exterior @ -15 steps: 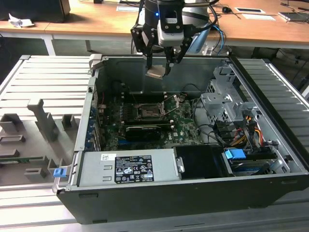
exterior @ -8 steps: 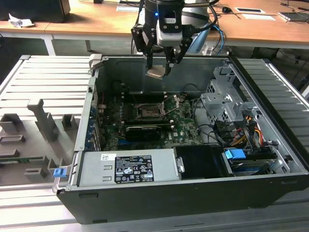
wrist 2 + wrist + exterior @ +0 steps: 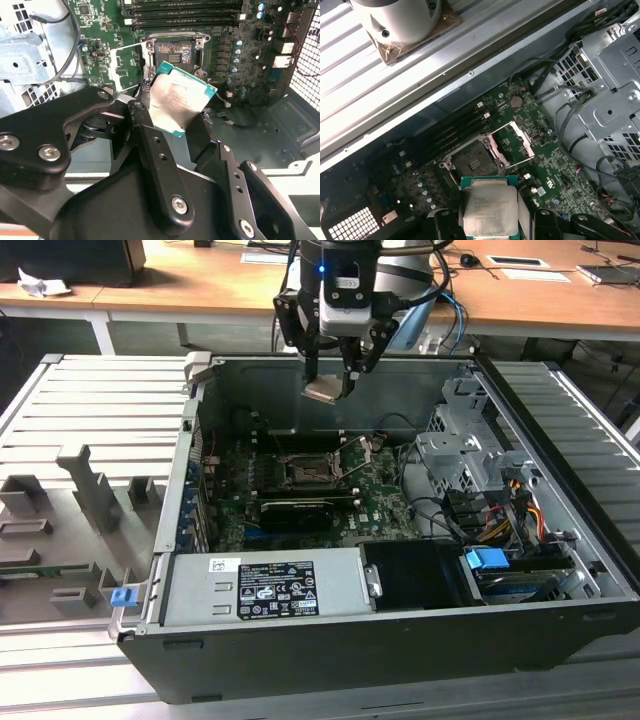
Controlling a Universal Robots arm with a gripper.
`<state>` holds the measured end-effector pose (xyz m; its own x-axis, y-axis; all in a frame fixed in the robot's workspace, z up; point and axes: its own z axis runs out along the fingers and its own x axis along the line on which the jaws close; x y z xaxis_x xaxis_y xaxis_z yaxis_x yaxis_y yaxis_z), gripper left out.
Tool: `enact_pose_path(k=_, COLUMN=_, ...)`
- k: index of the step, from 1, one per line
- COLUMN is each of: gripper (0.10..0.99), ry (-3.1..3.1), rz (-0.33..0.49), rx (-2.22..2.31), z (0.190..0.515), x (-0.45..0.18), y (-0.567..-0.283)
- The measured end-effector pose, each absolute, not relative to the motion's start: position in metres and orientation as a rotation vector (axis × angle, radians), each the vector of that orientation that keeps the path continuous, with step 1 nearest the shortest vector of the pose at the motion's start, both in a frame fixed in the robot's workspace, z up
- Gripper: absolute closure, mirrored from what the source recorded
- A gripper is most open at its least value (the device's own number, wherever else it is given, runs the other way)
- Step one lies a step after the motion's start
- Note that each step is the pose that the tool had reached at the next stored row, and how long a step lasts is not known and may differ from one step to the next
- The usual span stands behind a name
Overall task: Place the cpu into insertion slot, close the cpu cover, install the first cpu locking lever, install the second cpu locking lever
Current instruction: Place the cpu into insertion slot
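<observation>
A grey slatted metal bench [image 3: 100, 400] fills the foreground, with wooden desks [image 3: 200, 290] behind it. On the bench lies an open black computer case [image 3: 400, 650], its side removed so the green motherboard [image 3: 380, 502] inside faces upward. The robot's black gripper [image 3: 328, 385] hangs above the far edge of the case, well clear of the board. Its jaws are clamped on the cpu [image 3: 323, 391], a small flat square plate. In both wrist views the cpu [image 3: 180, 97] sits pinched between the two black fingers [image 3: 150, 140], silvery top showing and a green rim around its edge, tilted a little rather than level. Below it, near the middle of the motherboard, is the insertion slot [image 3: 305, 472], a square black socket with a metal rim, uncovered and with nothing seated in it. The cpu cover [image 3: 358, 456], a thin silvery frame with a large cut-out, stands swung open just beside the slot, on the exterior view's right. A long black expansion card [image 3: 295, 510] lies nearer the camera than the slot, and a grey power supply [image 3: 270, 585] with a label sits along the near side of the case.
</observation>
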<state>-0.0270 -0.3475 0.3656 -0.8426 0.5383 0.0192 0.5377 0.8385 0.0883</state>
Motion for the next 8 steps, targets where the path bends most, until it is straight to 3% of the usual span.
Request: enact_pose_path(k=8, gripper=0.557, ry=2.978, rz=0.141, rx=0.961, z=0.3655, x=-0.027, y=-0.3475)
